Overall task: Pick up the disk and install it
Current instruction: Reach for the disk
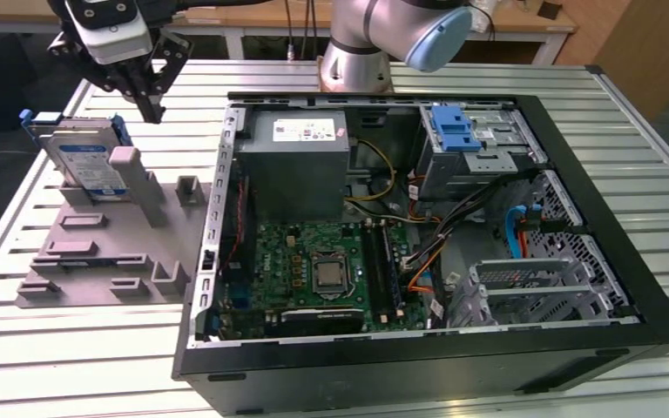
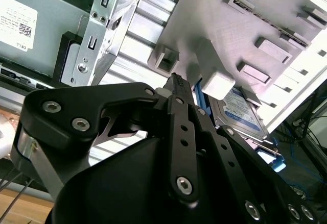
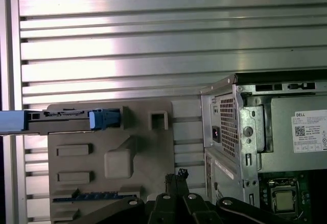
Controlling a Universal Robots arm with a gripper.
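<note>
Claw [image 1: 151, 111] pointing down, closed on nothing, hovering near disk [image 1: 84, 161] leaning in grey holder [image 1: 102, 257]

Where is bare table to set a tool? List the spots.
Free: slatted metal table before the grey plastic fixture, exterior view's lower left; and the strip beyond the black open computer case. Crowded: the fixture's far end, where the silver blue-framed disk sits near the black gripper.

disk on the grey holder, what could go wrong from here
The gripper hangs shut near the disk; lowered like that it may strike rather than straddle it. The disk leans behind a post of the grey holder, so a skewed lift might jam. Loose cables in the case could snag it.
</note>
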